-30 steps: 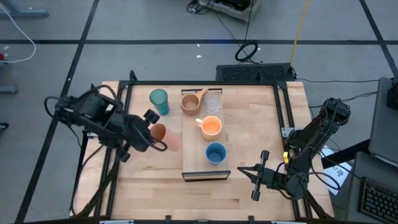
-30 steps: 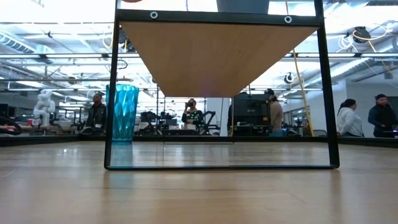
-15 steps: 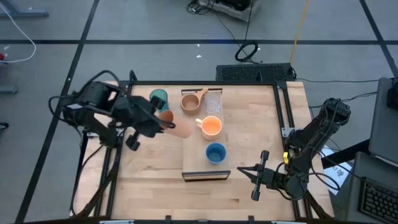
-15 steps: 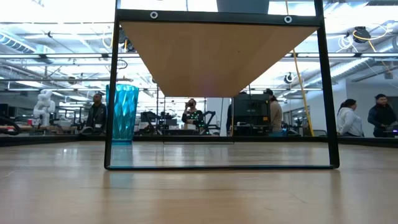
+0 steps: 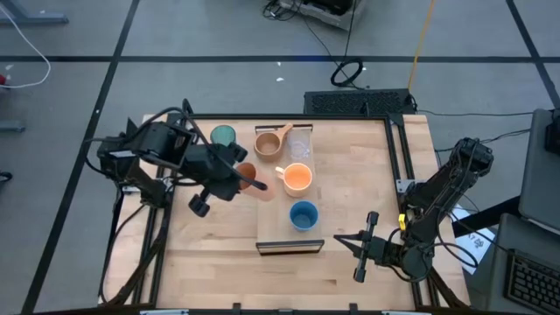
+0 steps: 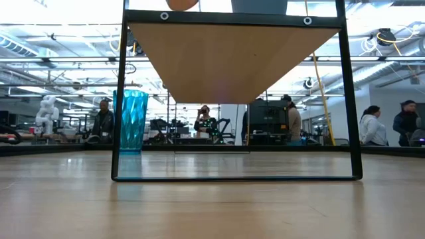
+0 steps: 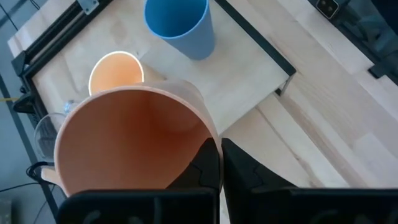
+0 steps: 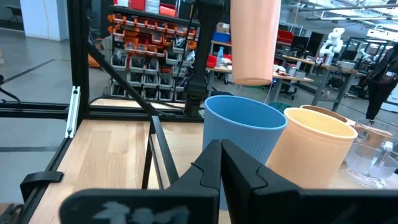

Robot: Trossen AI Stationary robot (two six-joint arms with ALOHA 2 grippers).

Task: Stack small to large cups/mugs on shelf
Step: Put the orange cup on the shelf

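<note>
Left claw [image 5: 238, 178] pinching small orange cup [image 5: 252, 180], tilted, above shelf [image 5: 271, 214] edge, beside orange handled mug [image 5: 297, 178]; right claw [image 5: 354, 249] pressed together.

- Left arm reaching in from the table's left edge, bent at the elbow, wrist stretched toward the middle of the table.
- Left gripper [image 5: 248, 179] held above the surface, fingers [image 7: 249, 177] clamped on the rim of the small orange cup [image 5: 251, 181] (one finger inside, one outside).
- Right arm folded at the table's right edge, forearm low near the front corner.
- Right gripper [image 5: 344, 241] pointing toward the left, fingers closed together, holding nothing.
</note>
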